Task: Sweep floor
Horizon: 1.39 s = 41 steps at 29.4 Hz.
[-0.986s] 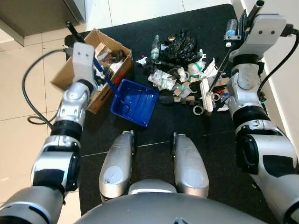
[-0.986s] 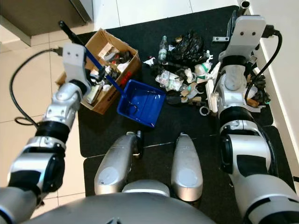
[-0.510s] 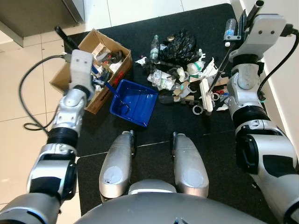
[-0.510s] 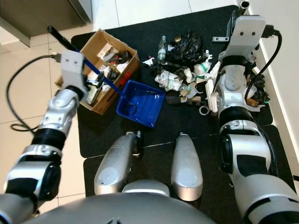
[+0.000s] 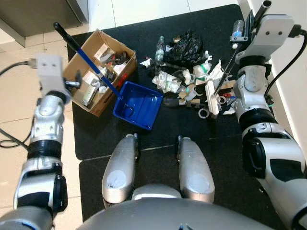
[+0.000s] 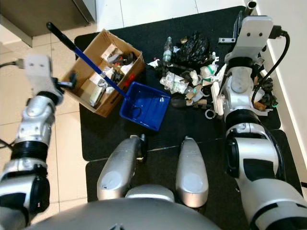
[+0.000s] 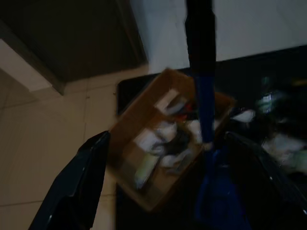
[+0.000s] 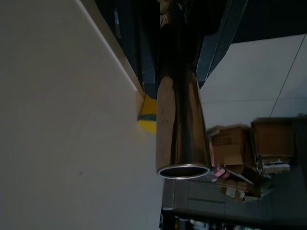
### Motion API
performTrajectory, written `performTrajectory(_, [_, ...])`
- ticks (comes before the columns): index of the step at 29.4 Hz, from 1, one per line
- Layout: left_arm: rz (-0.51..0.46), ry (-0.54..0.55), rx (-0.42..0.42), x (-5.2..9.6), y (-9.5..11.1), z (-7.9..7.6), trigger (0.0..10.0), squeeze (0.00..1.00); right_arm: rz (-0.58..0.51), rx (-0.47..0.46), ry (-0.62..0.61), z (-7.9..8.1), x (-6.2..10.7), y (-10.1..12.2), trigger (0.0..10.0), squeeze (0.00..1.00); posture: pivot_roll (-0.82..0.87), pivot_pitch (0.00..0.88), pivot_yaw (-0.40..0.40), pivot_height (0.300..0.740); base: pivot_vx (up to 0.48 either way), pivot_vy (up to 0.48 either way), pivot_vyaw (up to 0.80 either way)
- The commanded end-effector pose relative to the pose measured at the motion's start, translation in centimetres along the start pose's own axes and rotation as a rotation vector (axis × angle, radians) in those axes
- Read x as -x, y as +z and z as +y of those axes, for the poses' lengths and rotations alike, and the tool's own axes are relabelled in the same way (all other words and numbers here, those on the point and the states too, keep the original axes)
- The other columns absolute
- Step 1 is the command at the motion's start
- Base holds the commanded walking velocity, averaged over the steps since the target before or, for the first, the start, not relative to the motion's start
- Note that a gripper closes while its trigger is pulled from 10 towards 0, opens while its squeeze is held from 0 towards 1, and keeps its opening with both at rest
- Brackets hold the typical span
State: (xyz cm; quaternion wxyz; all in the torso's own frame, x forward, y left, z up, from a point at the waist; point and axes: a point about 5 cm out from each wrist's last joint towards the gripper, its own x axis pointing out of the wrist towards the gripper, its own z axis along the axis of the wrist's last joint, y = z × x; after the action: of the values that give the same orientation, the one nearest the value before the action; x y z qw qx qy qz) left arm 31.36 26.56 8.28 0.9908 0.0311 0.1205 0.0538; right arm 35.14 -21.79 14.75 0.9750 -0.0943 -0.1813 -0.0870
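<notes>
A blue dustpan (image 5: 139, 105) lies on the black mat (image 5: 144, 139), and its long blue handle (image 5: 86, 60) slants up over the cardboard box (image 5: 76, 93). My left gripper (image 5: 72, 85) is open beside the box, apart from the handle. In the left wrist view the handle (image 7: 201, 72) stands beyond the spread fingers (image 7: 79, 184). My right gripper (image 8: 180, 28) is shut on the broom's metal pole (image 8: 180, 120). The white broom head (image 5: 211, 98) rests at the edge of the trash pile (image 5: 184, 72).
The box holds several pieces of trash. A black bag (image 5: 184, 45) and a bottle (image 5: 159, 48) lie in the pile. A white wall (image 5: 288, 86) runs along the right. A dark cabinet (image 5: 38, 17) stands at the back left, on a tiled floor (image 5: 14, 96).
My left gripper has let go of the dustpan handle and swung left, off the box. The dustpan, the right arm and the broom have not moved.
</notes>
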Motion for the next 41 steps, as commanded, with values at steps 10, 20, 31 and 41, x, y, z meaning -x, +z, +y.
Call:
performTrajectory(10, [0.059,-0.110,-0.120,-2.1,2.3,2.0,10.0,0.00,-0.082,0.025,0.011,-1.5,-0.3,1.3,10.0,0.00,0.04,0.223,0.033,0.740,0.000,0.000,0.00])
performTrajectory(20, [0.038,-0.129,-0.138,-2.5,3.7,2.7,10.0,0.00,-0.097,-0.019,0.097,-0.8,0.7,1.3,10.0,0.00,0.03,0.239,0.016,0.740,0.000,0.000,0.00])
performTrajectory(31, [0.018,-0.109,-0.146,-2.6,4.4,3.5,10.0,0.00,-0.151,-0.043,0.182,-0.2,0.3,3.0,10.0,0.00,0.00,0.274,-0.035,0.740,0.000,0.000,0.00])
performTrajectory(41, [-0.001,-0.099,-0.146,-2.5,4.7,3.8,10.0,0.00,-0.171,-0.043,0.215,-0.2,0.0,3.9,10.0,0.00,-0.01,0.278,-0.068,0.740,0.000,0.000,0.00])
